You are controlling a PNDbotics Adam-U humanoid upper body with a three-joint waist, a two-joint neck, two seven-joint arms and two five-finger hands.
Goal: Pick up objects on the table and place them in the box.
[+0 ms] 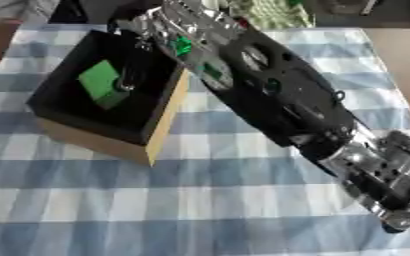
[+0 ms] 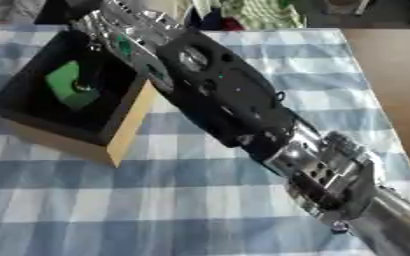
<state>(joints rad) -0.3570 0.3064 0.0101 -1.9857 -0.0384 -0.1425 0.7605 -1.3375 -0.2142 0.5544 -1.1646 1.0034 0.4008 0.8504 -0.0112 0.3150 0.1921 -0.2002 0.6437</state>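
Where the blue-and-white checked tablecloth (image 1: 200, 200) fills the frame, a black-lined cardboard box (image 1: 160, 131) sits at the upper left with a green block (image 1: 102, 84) lying inside it; from the lower right the right arm (image 1: 287, 107) stretches diagonally up to the box, its right hand (image 1: 147, 35) over the box's far rim, fingers too blurred to tell whether spread or curled

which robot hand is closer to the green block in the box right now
Right. The right robot hand reaches over the box's far edge, its fingers hanging down beside the green block inside. The left robot hand appears in neither view, so its position cannot be judged.
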